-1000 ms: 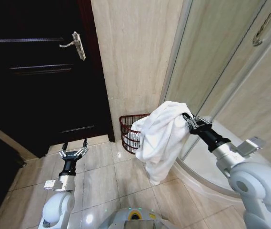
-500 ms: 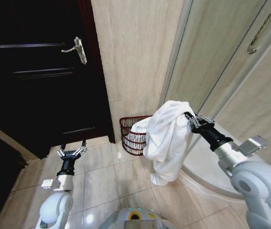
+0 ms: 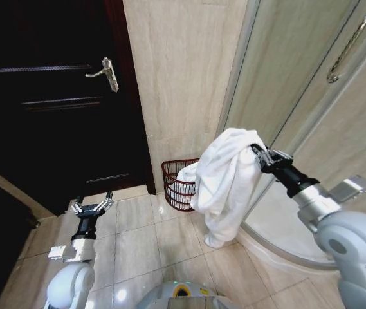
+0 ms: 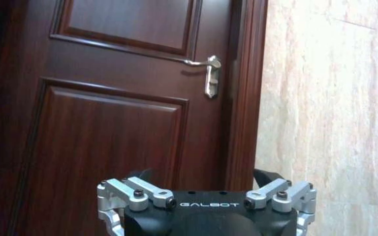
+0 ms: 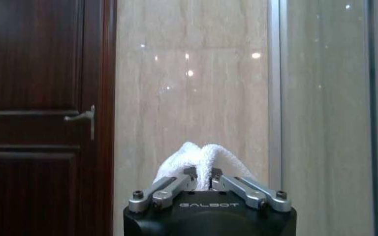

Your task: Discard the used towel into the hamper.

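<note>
We see a white terry towel (image 3: 224, 180), soft, light and floppy, hanging from the right gripper (image 3: 262, 154), jaws pinching a top fold (best hold), beside the reddish-brown wire hamper (image 3: 177, 187). Left gripper (image 3: 92, 207) idles low, fingers spread.

A dark wood panelled door (image 3: 54, 109) with a silver lever handle (image 3: 105, 72) stands on the left. Beside it runs a beige marble-look wall (image 3: 183, 77), glossy with small light reflections. On the right is a glass shower screen (image 3: 298, 96) with a metal bar handle (image 3: 353, 42). The floor (image 3: 150, 241) is beige tile
</note>
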